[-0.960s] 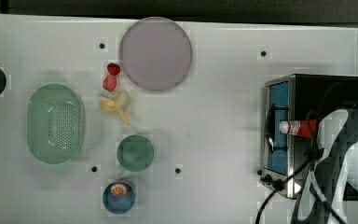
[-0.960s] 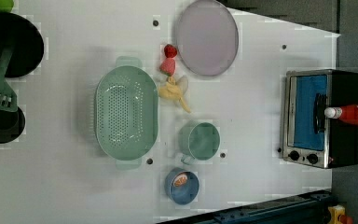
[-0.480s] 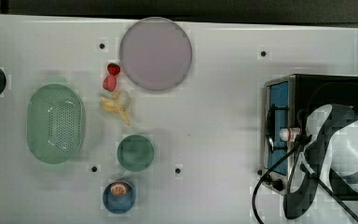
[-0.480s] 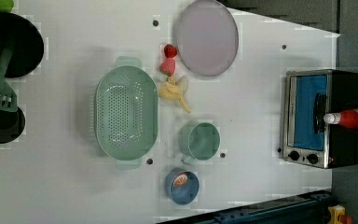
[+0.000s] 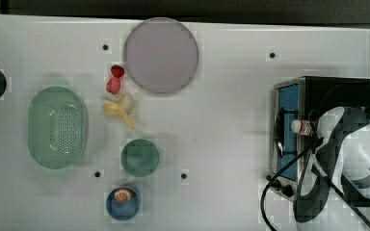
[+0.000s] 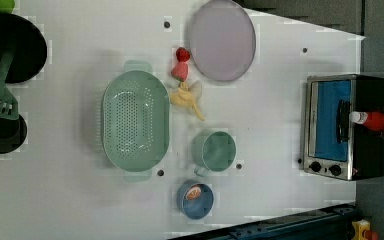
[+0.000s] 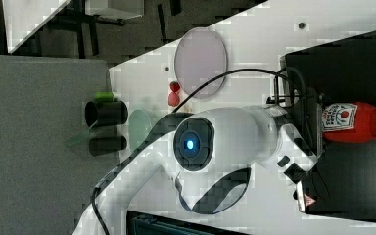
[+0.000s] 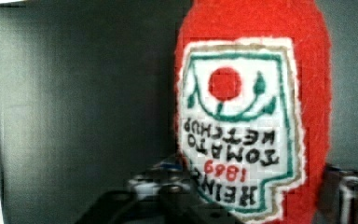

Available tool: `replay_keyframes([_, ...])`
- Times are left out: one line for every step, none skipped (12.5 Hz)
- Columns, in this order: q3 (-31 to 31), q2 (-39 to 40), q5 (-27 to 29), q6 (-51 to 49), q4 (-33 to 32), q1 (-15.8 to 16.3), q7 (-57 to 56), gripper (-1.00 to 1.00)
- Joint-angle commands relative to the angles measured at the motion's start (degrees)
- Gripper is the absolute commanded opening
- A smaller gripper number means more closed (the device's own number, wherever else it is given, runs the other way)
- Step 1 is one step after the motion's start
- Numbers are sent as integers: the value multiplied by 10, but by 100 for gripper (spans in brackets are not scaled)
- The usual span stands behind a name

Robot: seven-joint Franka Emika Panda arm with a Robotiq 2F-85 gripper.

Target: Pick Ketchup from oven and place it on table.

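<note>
Robot lab: white perforated table (image 5: 231, 120), Franka arm (image 7: 210, 142), toy kitchenware.

Oven (image 6: 345, 125): brushed steel front, matt black top, glossy bluish glass door. Ketchup (image 8: 256, 116): red fabric btl, fuzzy, stitched label. Bench (image 5: 221, 144): white, matt, smooth. Colander (image 6: 135, 120): green plastic, perforated. Plate (image 5: 161, 55): lilac, matt.

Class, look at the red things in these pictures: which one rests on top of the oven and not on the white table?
The ketchup, a red bottle with a white cap, lying on the oven's black top. The two strawberries lie on the table beside the lilac plate.
</note>
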Motion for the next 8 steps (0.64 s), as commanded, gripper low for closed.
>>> replay_keyframes([-7,-21,-8,-3,8,-6,4,27])
replay_keyframes([-7,-25,-8,-5,15,-4,4,27])
replay_keyframes([-7,-32,-11,-8,27,-1,4,27])
replay_keyframes([-6,-41,-16,-12,42,4,1,27])
replay_keyframes([-6,-53,-24,-18,59,12,-9,27])
replay_keyframes([-4,-66,-32,-28,78,22,-21,27])
replay_keyframes([-3,-78,-37,-45,98,32,-23,27])
replay_keyframes([0,-89,-43,-72,119,41,-23,27])
